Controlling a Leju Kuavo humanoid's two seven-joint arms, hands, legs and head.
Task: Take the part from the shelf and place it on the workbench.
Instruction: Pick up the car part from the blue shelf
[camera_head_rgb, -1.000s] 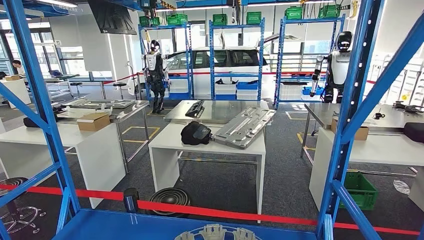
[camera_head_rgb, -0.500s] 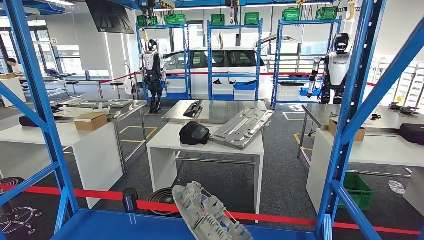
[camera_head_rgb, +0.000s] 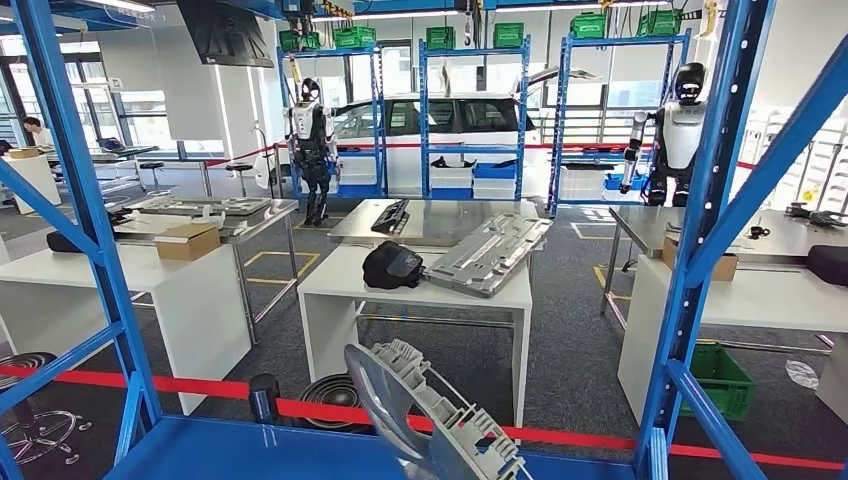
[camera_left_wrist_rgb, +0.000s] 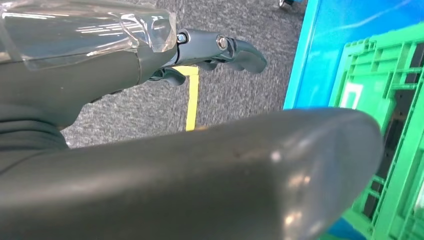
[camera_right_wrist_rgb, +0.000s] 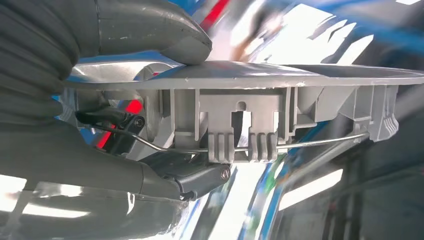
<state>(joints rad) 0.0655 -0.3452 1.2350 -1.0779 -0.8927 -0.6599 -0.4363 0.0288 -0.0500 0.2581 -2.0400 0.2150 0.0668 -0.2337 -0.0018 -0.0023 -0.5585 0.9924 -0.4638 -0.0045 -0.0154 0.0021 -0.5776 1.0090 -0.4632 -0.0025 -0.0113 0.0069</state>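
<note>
— So where's the part (camera_head_rgb: 420, 415) now?

— Up off the blue shelf (camera_head_rgb: 250, 455), tilted on edge above its front lip. It's a grey plastic piece, smooth on one face, ribbed and clipped on the other, with a thin wire rod running along the ribbed side.

— Who's got it?

— The right hand (camera_right_wrist_rgb: 120, 100). From the camera at that wrist you can see the thumb pressed on the smooth face and the darker fingers tucked under the ribbed side, so it's pinched through its thickness near one end. My guess is that's why it hangs at a slant: gripped at one end, the long free end swings out.

— And the other hand?

— The left hand (camera_left_wrist_rgb: 210, 50) holds nothing; its fingers are loosely out over grey carpet and a yellow floor line, beside a green crate (camera_left_wrist_rgb: 385, 125). Hanging clear, I'd say, so it stays out of the shelf posts.

— Where does the part go?

— The task says the workbench. A white counter (camera_head_rgb: 340, 280) stands beyond the red barrier tape (camera_head_rgb: 200, 388), already carrying a big grey panel (camera_head_rgb: 490, 255) and a black helmet-like thing (camera_head_rgb: 392, 266). Which counter is meant, I can't tell. Getting the part out between the blue posts (camera_head_rgb: 85, 210) without clipping one looks like the tricky bit.
</note>
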